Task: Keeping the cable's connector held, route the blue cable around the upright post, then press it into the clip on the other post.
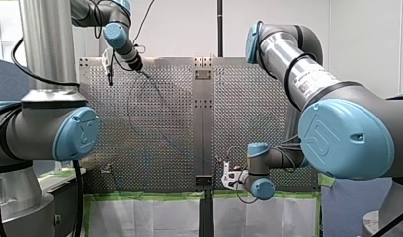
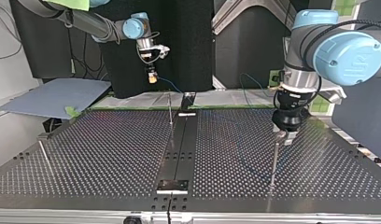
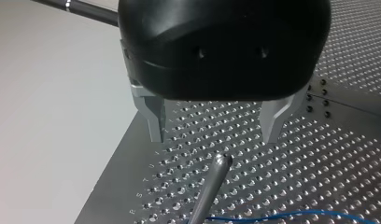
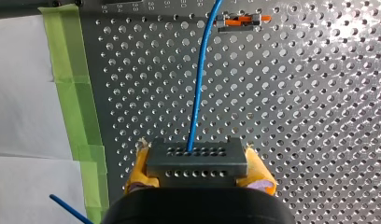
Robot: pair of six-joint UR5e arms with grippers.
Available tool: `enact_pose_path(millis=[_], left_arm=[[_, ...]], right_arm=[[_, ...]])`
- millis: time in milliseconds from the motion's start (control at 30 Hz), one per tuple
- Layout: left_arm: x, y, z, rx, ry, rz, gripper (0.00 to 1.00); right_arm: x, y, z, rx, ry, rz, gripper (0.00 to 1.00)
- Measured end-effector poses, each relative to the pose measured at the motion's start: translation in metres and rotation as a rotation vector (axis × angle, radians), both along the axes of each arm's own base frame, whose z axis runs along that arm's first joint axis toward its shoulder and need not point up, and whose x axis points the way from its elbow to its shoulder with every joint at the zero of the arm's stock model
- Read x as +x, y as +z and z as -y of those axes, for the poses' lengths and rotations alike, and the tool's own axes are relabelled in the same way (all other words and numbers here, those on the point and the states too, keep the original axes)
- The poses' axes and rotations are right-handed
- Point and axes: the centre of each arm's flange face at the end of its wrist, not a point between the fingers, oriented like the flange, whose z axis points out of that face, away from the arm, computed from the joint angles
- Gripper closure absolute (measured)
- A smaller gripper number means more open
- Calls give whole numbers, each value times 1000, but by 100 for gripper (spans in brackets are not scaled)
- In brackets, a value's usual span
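Note:
My right gripper [image 4: 197, 156] has its yellow pads shut on the dark grey connector [image 4: 198, 169]. The blue cable [image 4: 200, 88] runs out of the connector, ahead past an orange clip [image 4: 240, 20]. In the top view this gripper [image 2: 152, 78] hangs above the table's far edge, at the left. My left gripper [image 3: 214, 137] is black with metal fingers [image 3: 155, 122], open and holding nothing. An upright post [image 3: 215, 172] stands just ahead of it, its tip between the fingers' lines and apart from both. The cable [image 3: 282, 215] passes by that post's lower part. In the top view my left gripper [image 2: 285, 135] hovers right over this post [image 2: 274, 161].
The perforated table [image 2: 109, 149] carries a thin post [image 2: 170, 112] near its middle seam and another post [image 2: 45, 157] at the top view's left edge. Green tape [image 4: 79, 93] lines the table's edge beside white sheets. A blue board [image 2: 53, 95] lies off the far left.

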Motion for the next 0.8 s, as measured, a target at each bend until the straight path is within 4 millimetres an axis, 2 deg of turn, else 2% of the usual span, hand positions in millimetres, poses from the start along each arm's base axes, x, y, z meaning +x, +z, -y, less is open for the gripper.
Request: enact_pose_path(millis=[400, 800], left_arm=[[0, -1, -1, 108, -5, -3, 1], [-2, -2, -10, 125, 86, -24, 1]], right_arm=[[0, 0, 0, 0, 0, 0, 100], [0, 0, 0, -3, 0, 1, 100]])
